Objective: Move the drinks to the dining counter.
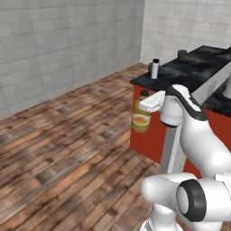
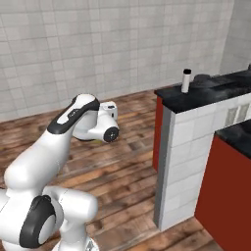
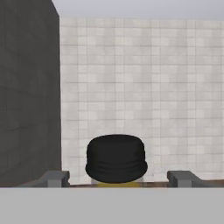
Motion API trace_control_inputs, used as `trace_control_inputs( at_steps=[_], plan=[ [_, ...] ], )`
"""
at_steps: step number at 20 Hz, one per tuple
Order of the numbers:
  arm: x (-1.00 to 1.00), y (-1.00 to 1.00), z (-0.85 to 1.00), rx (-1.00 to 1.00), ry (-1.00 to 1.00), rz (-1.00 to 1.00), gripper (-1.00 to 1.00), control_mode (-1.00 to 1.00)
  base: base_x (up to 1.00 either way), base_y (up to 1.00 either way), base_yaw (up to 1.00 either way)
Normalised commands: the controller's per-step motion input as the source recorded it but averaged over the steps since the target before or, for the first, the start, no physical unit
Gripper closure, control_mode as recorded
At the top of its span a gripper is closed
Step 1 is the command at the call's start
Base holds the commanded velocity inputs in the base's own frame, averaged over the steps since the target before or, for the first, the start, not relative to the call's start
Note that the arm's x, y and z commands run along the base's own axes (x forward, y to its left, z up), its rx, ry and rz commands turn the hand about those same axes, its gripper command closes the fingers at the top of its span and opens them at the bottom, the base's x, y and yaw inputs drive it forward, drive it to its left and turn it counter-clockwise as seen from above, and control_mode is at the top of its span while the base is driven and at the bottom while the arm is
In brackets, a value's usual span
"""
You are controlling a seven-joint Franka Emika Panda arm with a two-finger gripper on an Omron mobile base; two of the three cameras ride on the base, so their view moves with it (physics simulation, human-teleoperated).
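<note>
The robot's arm reaches out level, and its gripper (image 1: 143, 107) holds the juice bottle (image 1: 141, 118) up in the air. In the left base view the bottle hangs under the white hand, off the floor, just in front of the red side of the dining counter (image 1: 189, 72). The bottle is amber-orange with a dark cap and it stands straight up.

In the hand view the dark cap of the juice bottle (image 3: 116, 158) sits right between the two grey fingertips (image 3: 54, 178), with a thin strip of yellow showing under the cap. The jaws are set about as wide as the bottle — one finger on each side of it, holding it.

In the right base view the white hand (image 2: 109, 109) points away toward the tiled wall (image 2: 98, 49), and the arm hides the bottle there.

The white bottle (image 1: 155, 68) with the black cap stands upright on the black top of the dining counter, close to the corner nearest the wooden floor (image 1: 67, 149). In the right base view the same white bottle (image 2: 186, 81) stands near the far corner of the dining counter (image 2: 196, 100), above a grey block end wall (image 2: 184, 162). The juice bottle is lower than the counter top and well apart from the white bottle. A dark round thing (image 2: 202, 78) sits on the counter just beside the white bottle — too blurry to tell what it is.
</note>
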Motion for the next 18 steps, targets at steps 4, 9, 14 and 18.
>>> trace_control_inputs(
  at_steps=[4,9,14,18],
  plan=[
    [0.0,0.0,0.0,0.0,0.0,0.0,1.0,1.0,0.75,0.79,0.0],
    [0.0,0.0,0.0,0.0,0.0,0.0,1.0,1.0,0.8,0.96,-0.04],
    [0.0,0.0,0.0,0.0,0.0,0.0,1.0,1.0,0.87,0.9,-0.07],
    [0.0,0.0,0.0,0.0,0.0,0.0,1.0,1.0,0.97,0.92,-0.09]
  ],
)
